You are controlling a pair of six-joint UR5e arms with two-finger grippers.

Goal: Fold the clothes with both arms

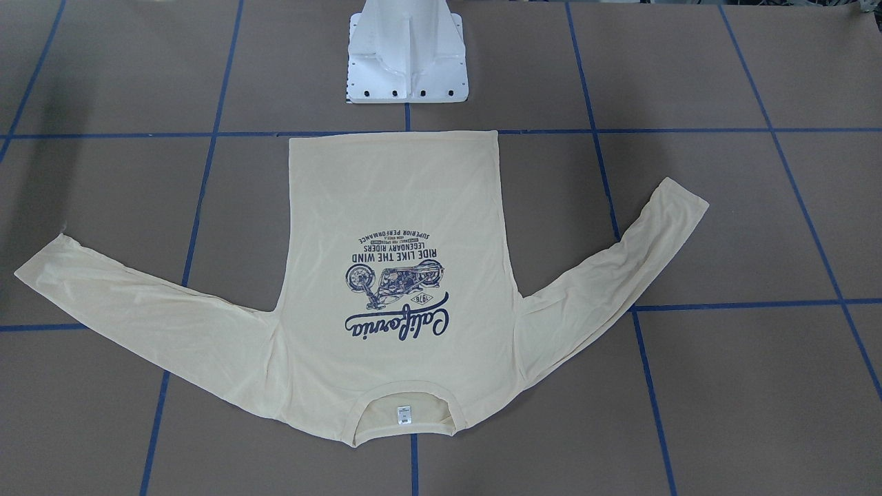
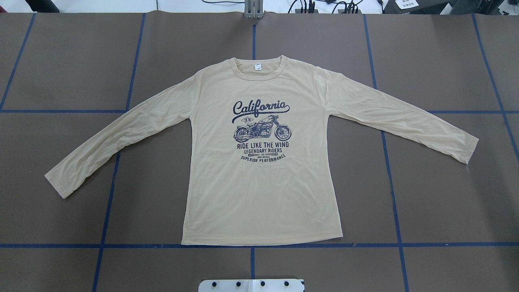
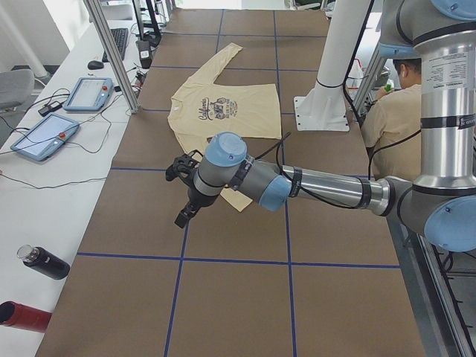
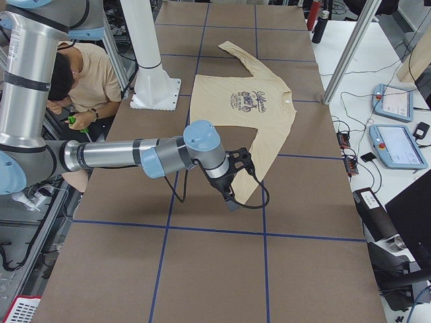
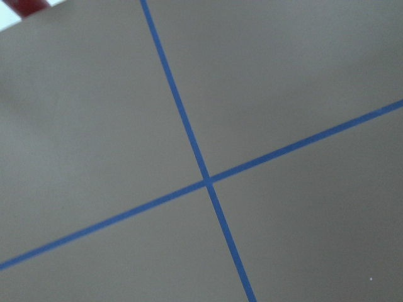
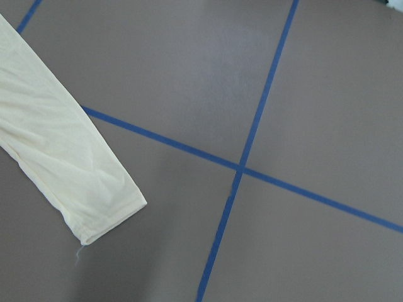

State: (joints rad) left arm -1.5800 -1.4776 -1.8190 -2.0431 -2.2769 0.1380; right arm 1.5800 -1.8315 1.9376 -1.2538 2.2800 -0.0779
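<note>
Lying face up and spread flat on the brown tabletop point(image 2: 446, 194), the cream-yellow T-shirt point(image 2: 259, 194) has its hem toward the white pedestal base point(image 1: 406, 62) and its ribbed collar point(image 2: 284, 67) toward the far edge, with the small white neck label point(image 2: 257, 67) showing inside it. The navy "California" motorcycle print point(image 2: 261, 129) sits on the chest. Both long sleeves angle outward from the shoulders, apart from the body, and cross the blue tape lines point(image 5: 204, 180) of the grid. Neither arm touches the shirt. The left arm point(image 3: 320, 186) stretches high over the tabletop, and the left claw point(image 3: 182, 216) points downward above bare surface; its wrist camera shows mostly brown tabletop and a tape crossing. The right arm point(image 4: 114, 155) reaches out likewise, the right claw point(image 4: 231, 202) hanging near the end of the sleeve on that side, whose cuff point(image 6: 101, 207) lies flat beside a tape crossing. Whether either claw is released or clenched I cannot tell, since only the side views show them. A person point(image 4: 87, 74) sits behind the robot.
</note>
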